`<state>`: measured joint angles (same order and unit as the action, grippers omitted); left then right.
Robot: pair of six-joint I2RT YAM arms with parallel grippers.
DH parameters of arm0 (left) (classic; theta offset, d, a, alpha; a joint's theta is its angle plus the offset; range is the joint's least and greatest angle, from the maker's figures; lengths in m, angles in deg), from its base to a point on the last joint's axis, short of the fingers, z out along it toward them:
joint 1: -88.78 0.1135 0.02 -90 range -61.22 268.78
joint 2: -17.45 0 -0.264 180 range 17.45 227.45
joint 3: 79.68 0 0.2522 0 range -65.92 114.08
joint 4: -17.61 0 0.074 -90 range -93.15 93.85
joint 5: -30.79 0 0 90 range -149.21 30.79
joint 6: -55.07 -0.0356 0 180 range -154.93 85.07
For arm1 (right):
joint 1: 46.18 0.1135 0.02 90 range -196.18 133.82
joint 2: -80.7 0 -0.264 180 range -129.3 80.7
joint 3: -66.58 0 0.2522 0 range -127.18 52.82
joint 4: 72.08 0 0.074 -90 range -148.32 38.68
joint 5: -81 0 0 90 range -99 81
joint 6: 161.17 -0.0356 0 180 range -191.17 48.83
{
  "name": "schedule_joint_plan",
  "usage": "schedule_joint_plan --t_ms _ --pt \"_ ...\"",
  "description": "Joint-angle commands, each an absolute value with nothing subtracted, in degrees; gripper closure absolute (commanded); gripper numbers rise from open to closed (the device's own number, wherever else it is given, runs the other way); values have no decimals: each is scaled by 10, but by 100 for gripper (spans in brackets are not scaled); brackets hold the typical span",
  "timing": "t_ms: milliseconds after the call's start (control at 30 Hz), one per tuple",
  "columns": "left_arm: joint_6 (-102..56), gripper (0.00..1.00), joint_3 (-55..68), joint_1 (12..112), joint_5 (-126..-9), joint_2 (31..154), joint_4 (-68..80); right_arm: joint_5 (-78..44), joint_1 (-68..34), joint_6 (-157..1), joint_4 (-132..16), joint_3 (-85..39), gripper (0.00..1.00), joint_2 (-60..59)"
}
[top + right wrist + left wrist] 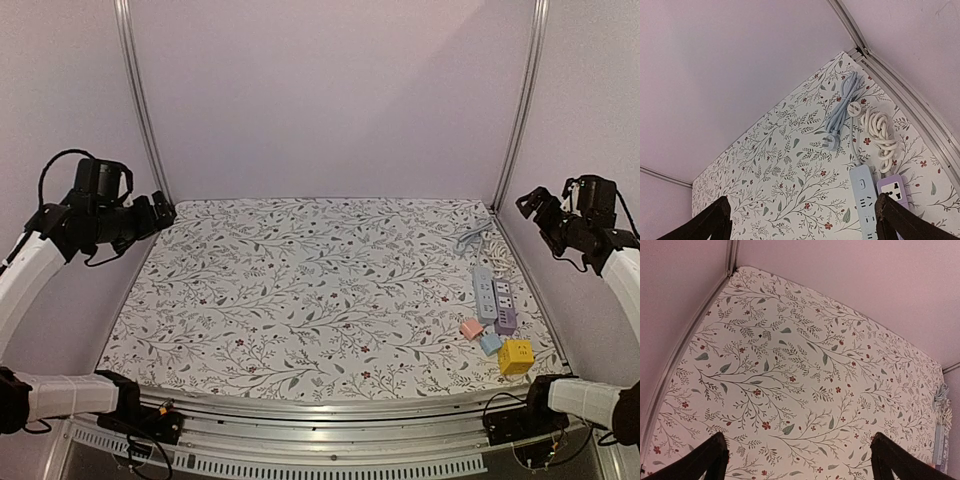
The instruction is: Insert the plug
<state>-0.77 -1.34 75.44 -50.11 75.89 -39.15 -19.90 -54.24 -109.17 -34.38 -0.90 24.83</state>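
Top external view, read left to right. The left gripper (163,212) hangs high over the left border of the leaf-printed white tablecloth (300,290), jaws spread wide and holding nothing. Its dark fingers (705,462) frame only bare cloth.

Near the right border a pale blue power strip (484,293) and a lilac power strip (505,300) lie side by side. A small pink cube (471,328), a small blue cube (490,343) and a small yellow cube (516,357) sit just nearer the arms.

Beyond the strips, in the far right corner, a grey-blue plug (831,141) rests on its bundled cord, with a white plug (855,109) close by. I cannot tell which plug is meant.

The right gripper (524,203) hovers above that corner, likewise wide open and empty.

I judge the reach not yet begun. I would lower the right arm, pinch the plug body with its pins clear of the fingers, steady the strip with the left arm, then press in squarely.
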Motion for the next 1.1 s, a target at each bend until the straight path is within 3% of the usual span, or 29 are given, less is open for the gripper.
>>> schedule_joint_plan --t_ms 0,533,1067 --pt "-3 1 -28 762 -552 751 -396 -203 -549 -1078 -331 -13 1 243" --pt "-39 1 -49 717 -624 770 -379 -168 -552 -987 -169 -96 1 122" --pt "-22 4 -76 665 -597 766 -384 -275 -542 -938 -129 -84 1 42"
